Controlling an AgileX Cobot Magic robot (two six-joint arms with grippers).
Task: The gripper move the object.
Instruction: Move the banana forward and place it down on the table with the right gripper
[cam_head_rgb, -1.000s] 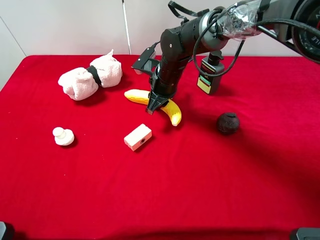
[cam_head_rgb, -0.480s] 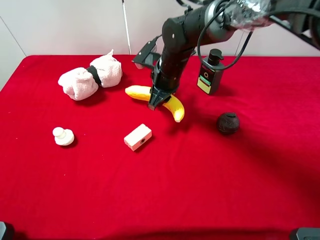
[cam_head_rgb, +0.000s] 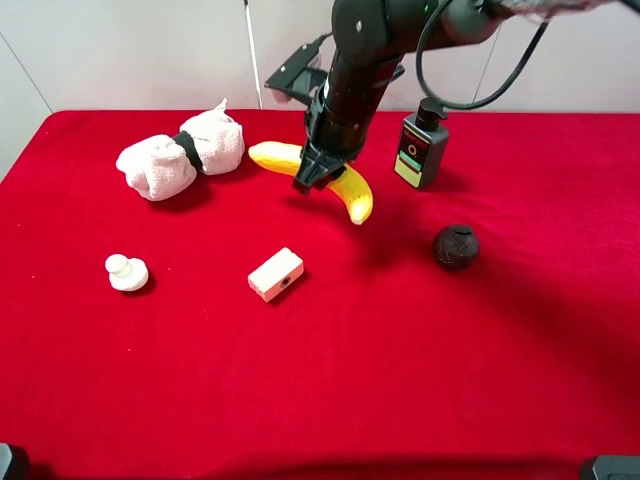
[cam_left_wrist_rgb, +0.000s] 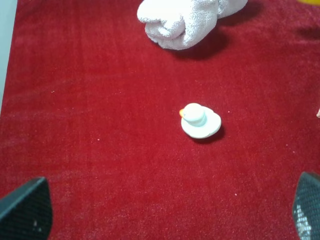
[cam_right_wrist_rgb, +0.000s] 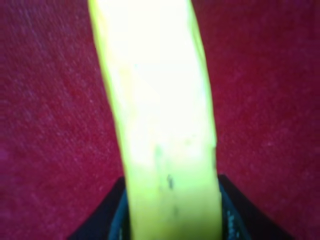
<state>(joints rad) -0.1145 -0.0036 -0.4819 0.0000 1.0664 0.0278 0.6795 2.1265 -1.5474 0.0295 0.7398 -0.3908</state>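
Note:
The long yellow banana (cam_head_rgb: 356, 198) hangs in my right gripper (cam_head_rgb: 318, 172), which is shut across its middle and holds it above the red table (cam_head_rgb: 400, 350). Both ends of the banana stick out from the dark fingers. In the right wrist view the banana (cam_right_wrist_rgb: 160, 115) fills the frame, clamped between the two black fingers (cam_right_wrist_rgb: 107, 220). My left gripper (cam_left_wrist_rgb: 170, 215) is open, its fingertips (cam_left_wrist_rgb: 27, 210) far apart over bare red cloth, holding nothing.
A rolled pink towel (cam_head_rgb: 180, 155) lies at the back left. A white toy duck (cam_head_rgb: 127, 272) sits front left; it also shows in the left wrist view (cam_left_wrist_rgb: 200, 121). A cream block (cam_head_rgb: 275, 274), a dark ball (cam_head_rgb: 456, 246) and a pump bottle (cam_head_rgb: 420, 150) stand around the banana.
My right gripper has lifted the banana off the table and carried it up and slightly toward the back. The other things have not moved.

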